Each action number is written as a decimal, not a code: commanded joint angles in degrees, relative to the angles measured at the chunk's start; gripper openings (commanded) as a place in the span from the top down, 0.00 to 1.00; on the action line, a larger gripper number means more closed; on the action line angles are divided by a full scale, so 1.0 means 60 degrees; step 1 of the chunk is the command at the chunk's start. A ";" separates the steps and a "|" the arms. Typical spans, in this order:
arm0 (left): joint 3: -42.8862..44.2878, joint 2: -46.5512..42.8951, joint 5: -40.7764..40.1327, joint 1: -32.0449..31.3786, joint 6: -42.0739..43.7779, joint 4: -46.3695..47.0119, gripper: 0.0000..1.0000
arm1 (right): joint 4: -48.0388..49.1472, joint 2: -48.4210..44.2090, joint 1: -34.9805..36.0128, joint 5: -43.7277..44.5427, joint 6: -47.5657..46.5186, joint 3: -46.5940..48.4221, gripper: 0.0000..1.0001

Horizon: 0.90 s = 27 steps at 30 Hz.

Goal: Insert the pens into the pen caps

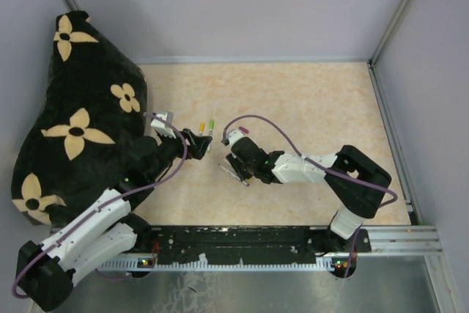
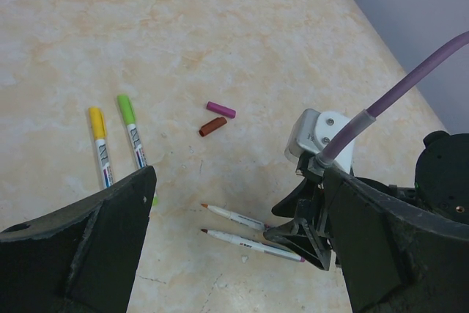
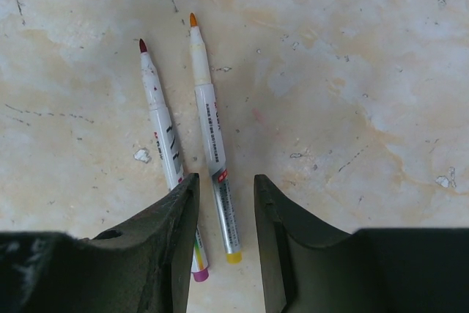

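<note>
Two uncapped white pens lie side by side, one with a dark red tip [image 3: 160, 126] and one with an orange tip [image 3: 208, 119]. My right gripper [image 3: 226, 207] is open and low over them, its jaws on either side of the rear part of the orange-tipped pen. Both pens also show in the left wrist view [image 2: 236, 216]. A loose magenta cap [image 2: 220, 110] and a dark red cap [image 2: 213, 127] lie beyond them. A yellow-capped pen [image 2: 99, 144] and a green-capped pen [image 2: 132, 133] lie to the left. My left gripper [image 2: 238, 188] is open, empty and above the table.
A black bag with cream flowers [image 1: 73, 122] fills the table's left side, close behind my left arm. Grey walls enclose the back and right [image 1: 410, 49]. My right gripper [image 1: 233, 170] and left gripper [image 1: 199, 142] are close together mid-table.
</note>
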 commanded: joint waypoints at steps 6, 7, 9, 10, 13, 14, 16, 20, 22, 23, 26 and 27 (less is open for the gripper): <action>-0.0084 -0.0216 -0.0103 -0.0016 -0.0062 0.0172 0.00 | 0.0195 0.0410 0.0122 0.0260 -0.0074 0.0487 0.65; -0.0076 -0.0211 -0.0096 -0.0017 -0.0062 0.0159 0.00 | 0.0197 0.0463 0.0120 0.0288 -0.0069 0.0500 0.65; -0.0078 -0.0236 -0.0101 -0.0017 -0.0062 0.0158 0.00 | 0.0193 0.0528 0.0124 0.0300 -0.0052 0.0498 0.65; -0.0071 -0.0234 -0.0103 -0.0017 -0.0073 0.0147 0.00 | 0.0186 0.0551 0.0120 0.0311 -0.0052 0.0502 0.65; -0.0065 -0.0246 -0.0117 -0.0017 -0.0066 0.0143 0.00 | 0.0168 0.0630 0.0120 0.0332 -0.0037 0.0508 0.66; -0.0064 -0.0252 -0.0114 -0.0017 -0.0065 0.0134 0.00 | 0.0160 0.0663 0.0120 0.0341 -0.0026 0.0516 0.66; -0.0071 -0.0255 -0.0118 -0.0017 -0.0066 0.0121 0.00 | 0.0153 0.0683 0.0120 0.0356 0.0006 0.0515 0.67; -0.0071 -0.0267 -0.0115 -0.0017 -0.0070 0.0114 0.00 | 0.0145 0.0679 0.0124 0.0368 0.0036 0.0502 0.71; -0.0049 -0.0271 -0.0124 -0.0017 -0.0063 0.0114 0.00 | 0.0153 0.0688 0.0133 0.0376 0.0051 0.0488 0.76; -0.0051 -0.0277 -0.0131 -0.0017 -0.0070 0.0101 0.00 | 0.0153 0.0678 0.0123 0.0377 0.0062 0.0476 0.78; -0.0009 -0.0309 -0.0305 -0.0017 -0.0115 -0.0070 0.00 | 0.0239 0.0592 0.0120 0.0436 0.0098 0.0398 0.87; 0.0027 -0.0346 -0.0462 -0.0017 -0.0182 -0.0188 0.00 | 0.0303 0.0556 0.0120 0.0470 0.0119 0.0324 0.90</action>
